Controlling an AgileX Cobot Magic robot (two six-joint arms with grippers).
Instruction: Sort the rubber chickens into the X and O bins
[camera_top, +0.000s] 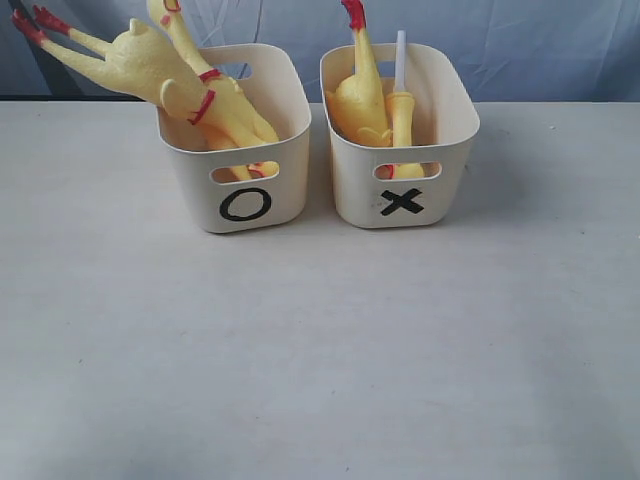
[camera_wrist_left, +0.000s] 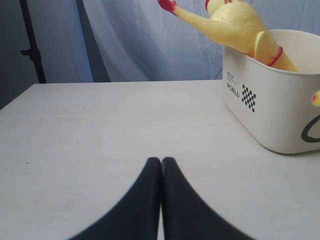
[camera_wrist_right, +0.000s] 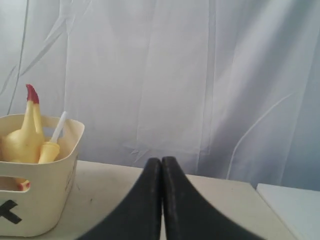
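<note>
Your left gripper (camera_wrist_left: 161, 162) and right gripper (camera_wrist_right: 161, 162) are pinched shut, holding nothing, above the counter (camera_top: 320, 350). In the exterior frame's upper middle, the O bin (camera_top: 190, 185) holds two rubber chickens (camera_top: 140, 65), one head down, feet slanting upper left, the other head up. The X bin (camera_top: 350, 195) holds split pieces (camera_top: 358, 105) standing upright.

We see soft, even, fairly bright light over the pale counter (camera_top: 320, 380), with only faint shadows: a diffuse one spreads from the X bin (camera_top: 352, 195) toward the counter's right edge, and a thin dark line hugs the base of the O bin (camera_top: 288, 190). We find no harsh glare, though the exterior view is slightly grainy and washed out. In the wrist views the black left gripper (camera_wrist_left: 161, 161) and right gripper (camera_wrist_right: 161, 160) sit near the lens with blurred edges, while the curtain (camera_wrist_right: 200, 75) behind stays sharper.
</note>
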